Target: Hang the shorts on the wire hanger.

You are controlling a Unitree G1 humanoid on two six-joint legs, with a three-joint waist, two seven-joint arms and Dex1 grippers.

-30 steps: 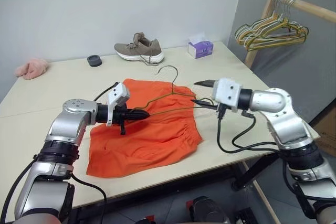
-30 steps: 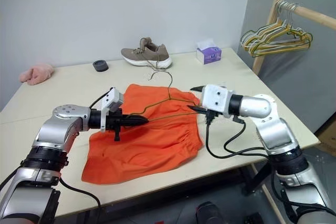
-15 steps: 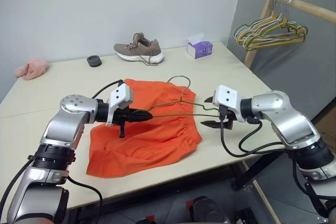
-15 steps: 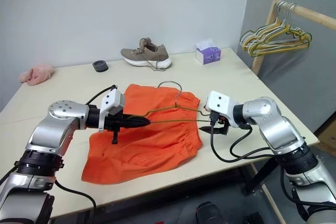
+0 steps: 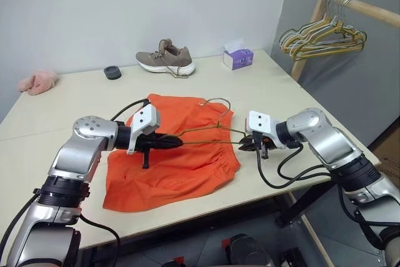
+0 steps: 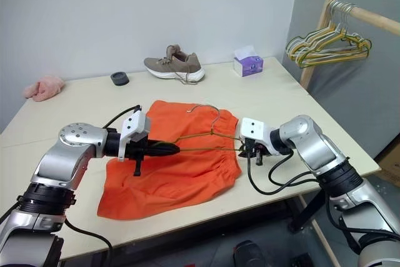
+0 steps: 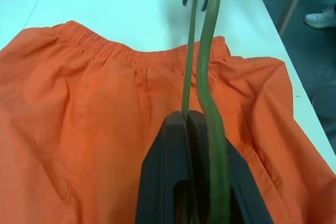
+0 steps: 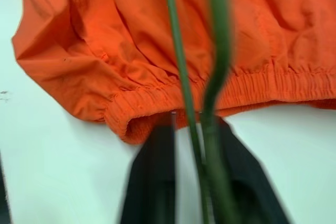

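Observation:
The orange shorts (image 5: 175,173) lie flat on the table, with the elastic waistband toward my right gripper. Just above them hangs the thin olive wire hanger (image 5: 206,128), held level, its hook (image 5: 215,100) toward the far side of the table. My left gripper (image 5: 177,142) is shut on the hanger's left end; its black fingers (image 7: 176,145) pinch the wire (image 7: 190,51). My right gripper (image 5: 242,146) is low at the waistband's edge, closing on the hanger's right end. In the right wrist view the wire (image 8: 181,77) runs between the blurred fingers (image 8: 155,177) over the waistband (image 8: 157,95).
At the back of the table are a tan shoe (image 5: 166,58), a purple tissue box (image 5: 238,58), a small black round thing (image 5: 112,72) and a pink cloth (image 5: 37,82). A wooden rail with a bunch of hangers (image 5: 322,35) stands to the right. The table's right edge (image 5: 325,117) is close to my right arm.
My right gripper has come down to the waistband's edge and gone from open to nearly shut at the hanger's right end. The hanger's hook still points toward the far side of the table. The left gripper hardly moved.

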